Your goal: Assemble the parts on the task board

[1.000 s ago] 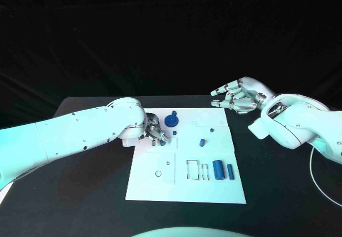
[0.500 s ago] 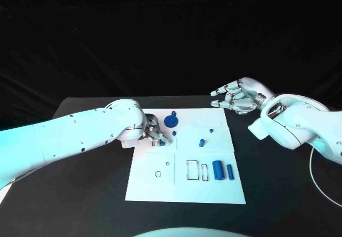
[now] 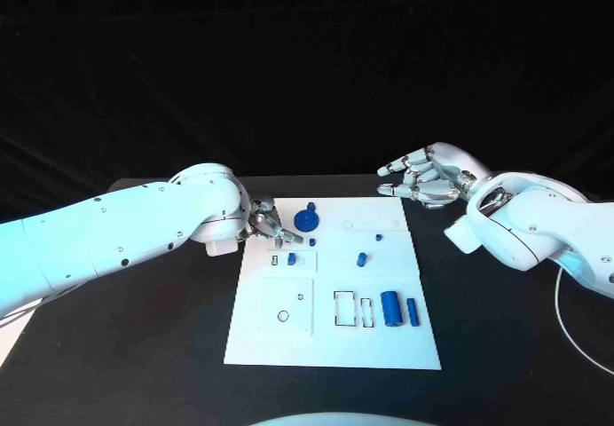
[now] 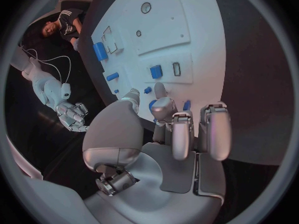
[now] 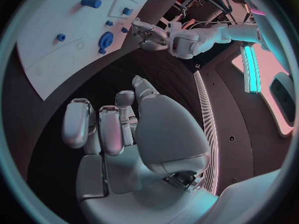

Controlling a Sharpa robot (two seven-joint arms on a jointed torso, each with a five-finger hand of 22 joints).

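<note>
Fingers [image 3: 272,223] of the left hand [image 3: 268,222] are seen loosely curled with nothing gripped, at the nine o'clock edge of the task board [image 3: 335,342], just beside the blue gear [image 3: 307,216]. A small blue block [image 3: 292,258] is found seated on the board just toward six o'clock from that hand. Two blue cylinders [image 3: 400,309] are laid side by side toward four o'clock, with a small blue peg [image 3: 364,258] between them and the gear. The right hand [image 3: 423,177] is held spread and empty above the table [image 3: 141,355] past the board's one o'clock corner.
</note>
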